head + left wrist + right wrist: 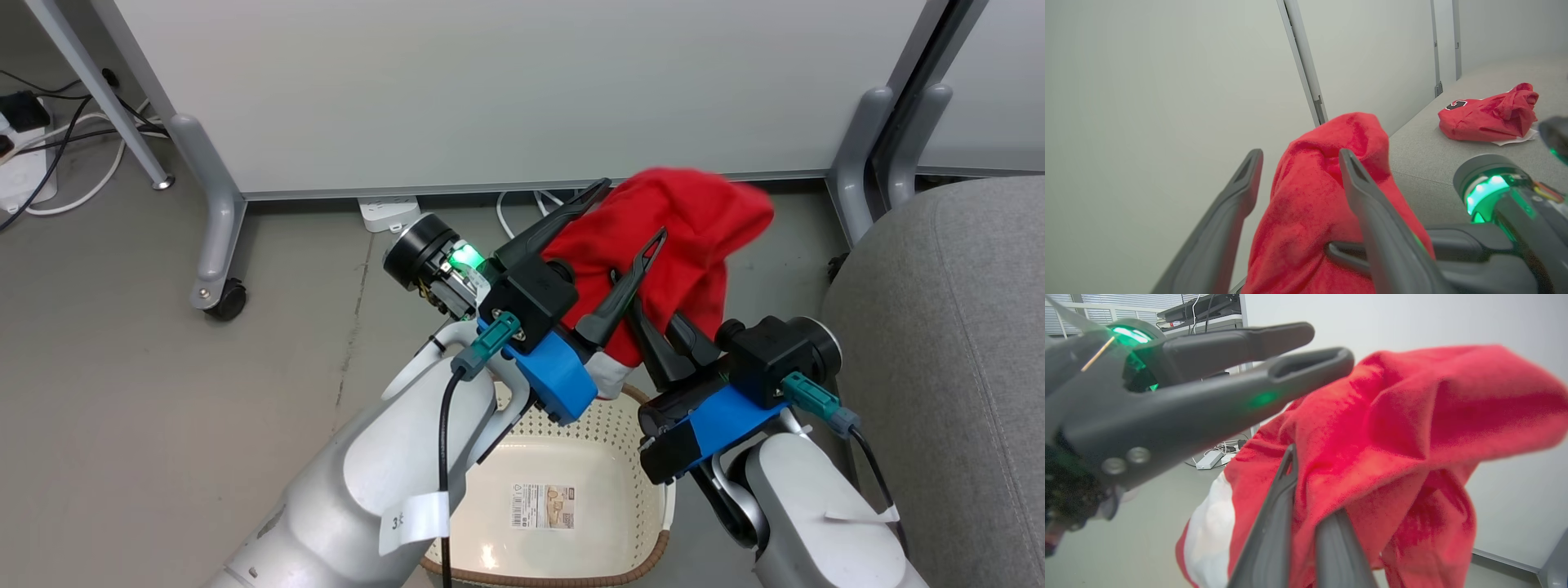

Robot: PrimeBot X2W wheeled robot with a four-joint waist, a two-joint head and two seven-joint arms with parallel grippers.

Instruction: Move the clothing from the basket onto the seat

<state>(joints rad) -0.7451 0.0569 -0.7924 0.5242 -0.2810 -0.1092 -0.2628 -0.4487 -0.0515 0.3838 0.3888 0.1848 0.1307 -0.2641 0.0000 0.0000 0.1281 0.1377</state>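
- Grey floor (122, 367); white partition (490, 90) on castor feet; power strip (389, 212) and cables at its base.
- Seat (939, 327) at right, cut off by the frame; logo garment (1488, 118) lies crumpled on it.
- Basket (608, 420) below the arms, partly hidden by them; sticker (543, 505) inside.
- Right gripper (1312, 482) clamped on garment (694, 220), held above basket; one fingertip buried in cloth.
- Left gripper (634, 208) fingers spread wide at the garment; contact unclear.

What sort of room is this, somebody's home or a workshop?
Most likely an office or lab test area, not a home: wheeled partition panels, a power strip with loose cables on a bare grey floor, and a grey sofa seat with a laundry basket nearby.
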